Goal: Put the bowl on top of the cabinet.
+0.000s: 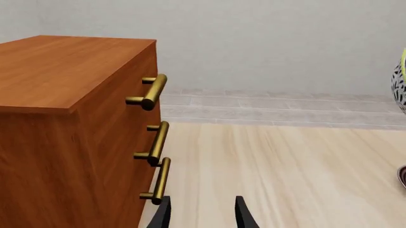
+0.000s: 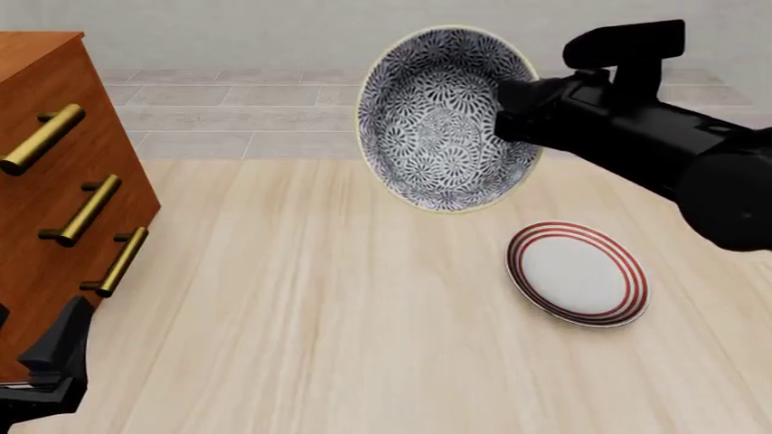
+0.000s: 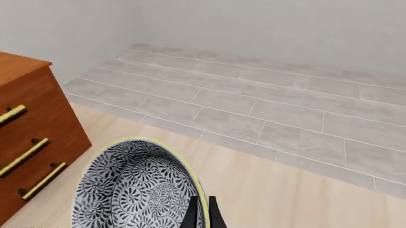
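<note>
The bowl (image 2: 440, 122), white with a dense dark floral pattern and a pale yellow rim, hangs in the air tipped on its side, its inside facing the front camera. My right gripper (image 2: 516, 101) is shut on its right rim; the right wrist view shows the fingers (image 3: 193, 214) pinching the rim of the bowl (image 3: 133, 190). The reddish-brown cabinet (image 2: 49, 127) with three brass handles stands at the far left, well apart from the bowl. My left gripper (image 1: 201, 216) is open and low beside the cabinet (image 1: 63, 118) front, holding nothing. A sliver of the bowl (image 1: 400, 80) shows there.
A flat white plate with red rings (image 2: 577, 273) lies on the light wooden table (image 2: 314, 316), below and right of the bowl. Behind the table edge is a grey tiled floor (image 3: 285, 109) and a plain wall.
</note>
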`<action>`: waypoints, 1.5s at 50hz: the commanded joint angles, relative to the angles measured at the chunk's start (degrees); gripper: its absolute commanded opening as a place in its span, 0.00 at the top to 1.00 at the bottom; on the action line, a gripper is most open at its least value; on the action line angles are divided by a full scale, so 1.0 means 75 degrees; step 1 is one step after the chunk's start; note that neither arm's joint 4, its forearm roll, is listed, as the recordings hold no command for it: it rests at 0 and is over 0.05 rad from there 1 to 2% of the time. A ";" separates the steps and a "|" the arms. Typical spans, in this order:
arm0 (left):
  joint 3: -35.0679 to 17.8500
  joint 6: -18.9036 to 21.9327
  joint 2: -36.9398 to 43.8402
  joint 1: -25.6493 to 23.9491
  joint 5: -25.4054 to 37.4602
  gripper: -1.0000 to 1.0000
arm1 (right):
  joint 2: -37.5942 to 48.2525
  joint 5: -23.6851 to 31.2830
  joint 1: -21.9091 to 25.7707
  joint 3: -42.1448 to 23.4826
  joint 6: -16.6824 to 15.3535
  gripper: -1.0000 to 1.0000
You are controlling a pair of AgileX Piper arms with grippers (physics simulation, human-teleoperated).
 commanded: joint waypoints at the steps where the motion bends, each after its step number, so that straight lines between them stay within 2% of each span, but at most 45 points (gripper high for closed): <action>1: 0.0000 0.0005 -0.0010 -0.0005 0.0006 0.00 | 0.0120 -0.0195 0.0316 -0.0087 0.0113 1.00; 33: 0.0000 -0.0012 0.0015 -0.0009 -0.0026 0.00 | 0.0857 -0.0735 0.1199 -0.0360 0.0260 1.00; 41: 0.0000 -0.0024 -0.0061 -0.0003 0.0043 0.00 | 0.1035 -0.0838 0.1287 -0.0451 0.0212 1.00; 43: 0.0000 -0.0032 -0.0082 -0.0002 0.0063 0.00 | 0.1050 -0.0949 0.1398 -0.0434 -0.0022 1.00; 45: -0.0001 -0.0039 -0.0099 0.0009 0.0076 0.00 | 0.1090 -0.0968 0.1444 -0.0448 0.0120 1.00; 50: -0.0002 -0.0053 -0.0187 0.0026 0.0148 0.00 | 0.1220 -0.1039 0.1502 -0.0493 0.0133 1.00; 75: -0.0004 -0.0101 -0.0189 0.0057 0.0132 0.00 | 0.1303 -0.1189 0.1896 -0.0515 -0.0042 1.00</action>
